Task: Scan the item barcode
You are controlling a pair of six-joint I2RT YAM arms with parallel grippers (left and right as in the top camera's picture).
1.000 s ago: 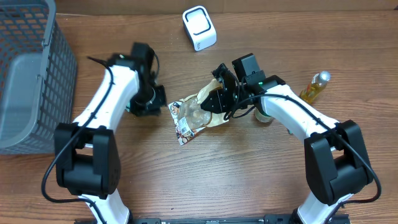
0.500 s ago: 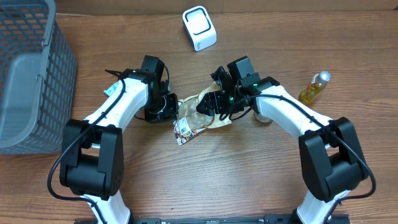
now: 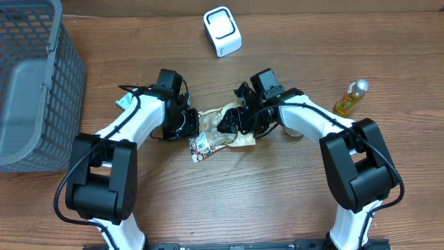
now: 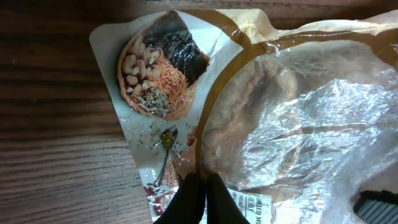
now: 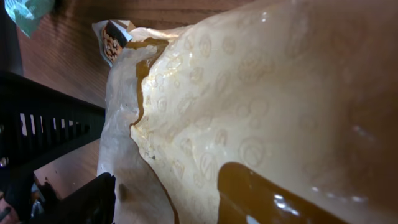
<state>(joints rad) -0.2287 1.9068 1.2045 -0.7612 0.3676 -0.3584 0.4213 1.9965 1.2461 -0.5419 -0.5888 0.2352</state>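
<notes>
One snack bag (image 3: 216,132) lies flat near the middle of the counter (image 3: 263,194), and it is the thing you have to scan. Its long way runs on a slant, from the printed white corner at the near left up to the brown end at the far right. You cannot see a barcode in any view. The small print on the white corner is too tiny to read, so that corner is only my guess for where it sits. Your left end effector (image 3: 189,125) is at the bag's left edge. Its fingers (image 4: 186,202) are pressed tight together with the tips at the printed corner, and I do not think they hold anything. Your right end effector (image 3: 232,121) is over the bag's brown end. Its wrist view is full of crinkly bag, with only one dark finger (image 5: 87,199) showing low in the corner, so you cannot tell if it is wide or gripping. The bag sits right between your two arms. The white scanner (image 3: 222,31) stands well apart at the far side of the counter, almost straight ahead of the bag. I think the right arm is a bit nearer to it, so carrying the bag that way looks easiest.
</notes>
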